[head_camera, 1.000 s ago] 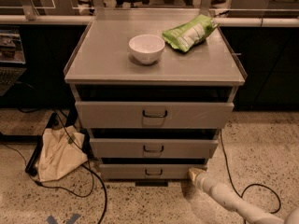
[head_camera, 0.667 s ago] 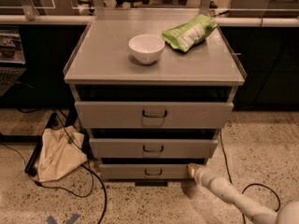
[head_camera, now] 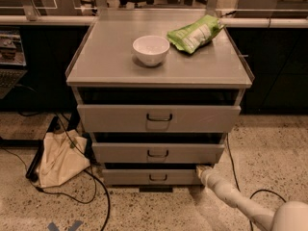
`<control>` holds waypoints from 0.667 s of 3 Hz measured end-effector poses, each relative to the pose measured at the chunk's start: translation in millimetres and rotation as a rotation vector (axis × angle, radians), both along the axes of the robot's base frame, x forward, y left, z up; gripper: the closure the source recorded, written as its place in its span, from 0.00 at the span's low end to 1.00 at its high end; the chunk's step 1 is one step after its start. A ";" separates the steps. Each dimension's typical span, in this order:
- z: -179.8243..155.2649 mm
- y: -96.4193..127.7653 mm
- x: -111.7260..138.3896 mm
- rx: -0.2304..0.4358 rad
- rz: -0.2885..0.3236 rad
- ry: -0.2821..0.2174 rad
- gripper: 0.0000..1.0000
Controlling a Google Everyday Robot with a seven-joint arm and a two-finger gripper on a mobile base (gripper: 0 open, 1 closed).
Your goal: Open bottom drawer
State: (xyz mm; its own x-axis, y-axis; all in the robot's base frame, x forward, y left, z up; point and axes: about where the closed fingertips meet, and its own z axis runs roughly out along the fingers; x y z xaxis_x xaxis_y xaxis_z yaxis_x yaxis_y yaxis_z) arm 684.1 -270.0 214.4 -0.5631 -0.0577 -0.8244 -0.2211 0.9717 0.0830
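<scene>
The gripper (head_camera: 199, 170) is seen low at the right end of the bottom drawer (head_camera: 130, 177), at or just beside the upper corner of its front. How far it is open, and whether anything is held, cannot be told. The drawer's loop handle (head_camera: 158, 177), at the centre, is left untouched. The approach is judged to be in hand. A hold on the handle or the front's edge is called for next, then a straight pull outward.

One high camera faces the cabinet (head_camera: 115, 119) front from nearby, pincer (head_camera: 199, 169) lower right.
</scene>
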 end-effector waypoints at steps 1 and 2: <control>0.0 0.0 0.0 0.000 0.000 0.000 1.00; -10.9 8.7 17.3 0.005 -0.004 -0.018 1.00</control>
